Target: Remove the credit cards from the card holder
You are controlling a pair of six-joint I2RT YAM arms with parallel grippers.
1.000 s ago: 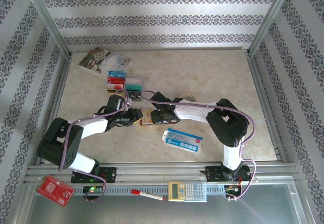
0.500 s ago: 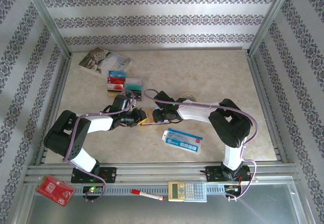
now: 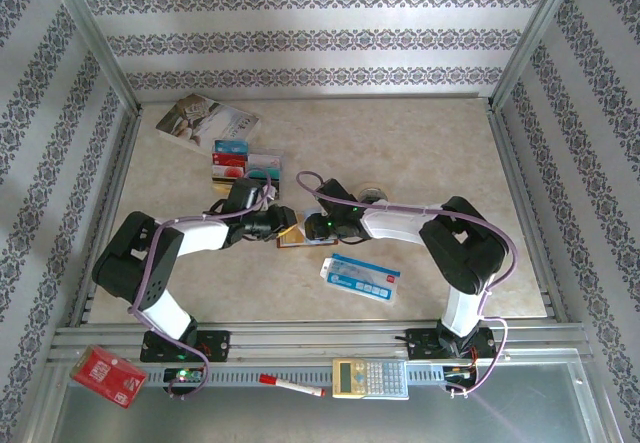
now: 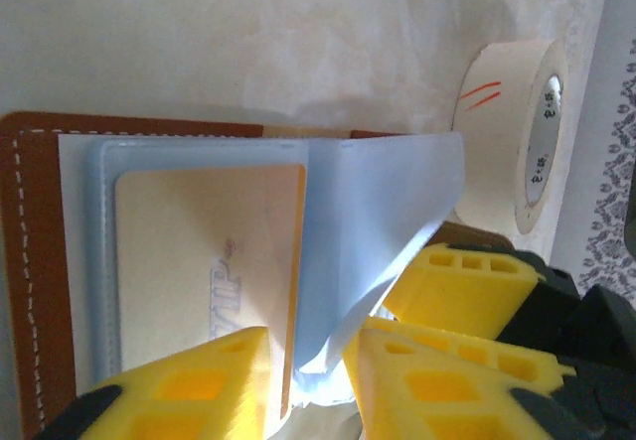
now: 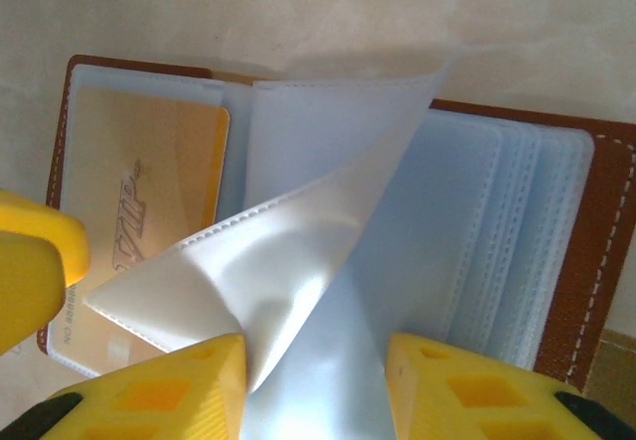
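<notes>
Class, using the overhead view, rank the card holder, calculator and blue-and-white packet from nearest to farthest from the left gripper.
1. card holder, right at the left gripper.
2. blue-and-white packet, to its right, nearer the bases.
3. calculator, on the front rail.

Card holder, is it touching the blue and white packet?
Apart. The top view shows a strip of bare table between the card holder and the packet.
</notes>
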